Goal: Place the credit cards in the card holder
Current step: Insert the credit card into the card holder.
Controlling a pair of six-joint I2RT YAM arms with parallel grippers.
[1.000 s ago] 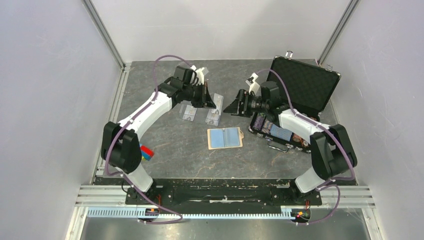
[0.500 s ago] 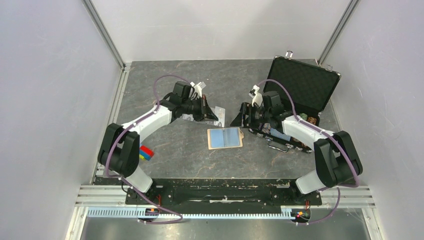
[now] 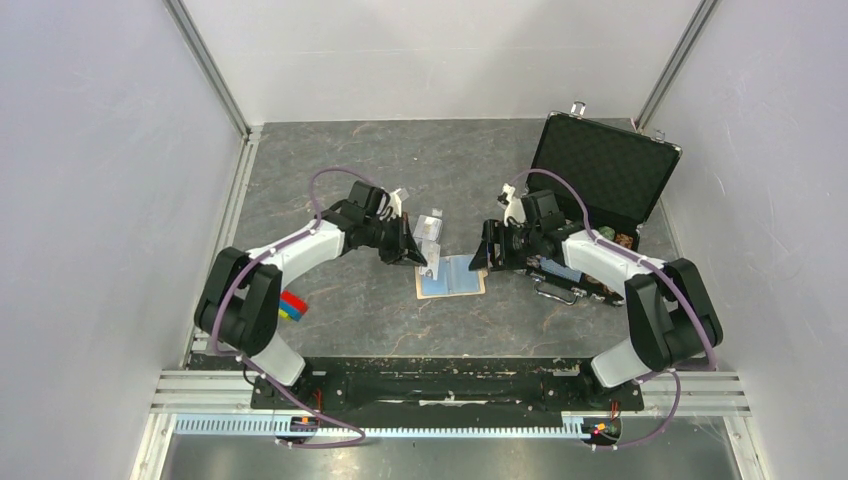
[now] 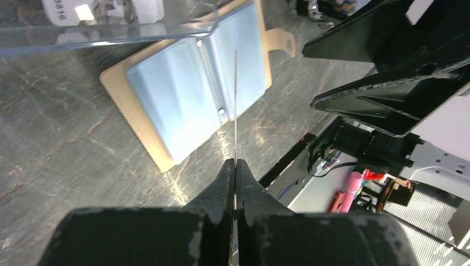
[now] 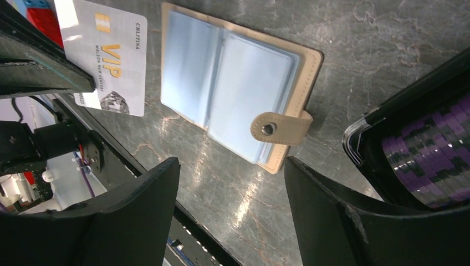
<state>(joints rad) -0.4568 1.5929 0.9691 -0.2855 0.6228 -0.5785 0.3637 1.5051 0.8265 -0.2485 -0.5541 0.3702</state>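
Tan leather with pale blue pockets, the card holder (image 3: 450, 276) lies open on the tabletop (image 3: 400, 170). We see 1 credit card (image 5: 105, 61) pinched edge-on in our left fingers (image 4: 221, 188), just beside it. Our right fingers (image 5: 138, 210) stand spread, empty, near its snap tab (image 5: 277, 128).

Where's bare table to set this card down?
Bare: far strip behind both arms, left of the black case; near strip between card holder and base rail. Crowded: around the card holder, where the left gripper, right gripper and clear stands meet.
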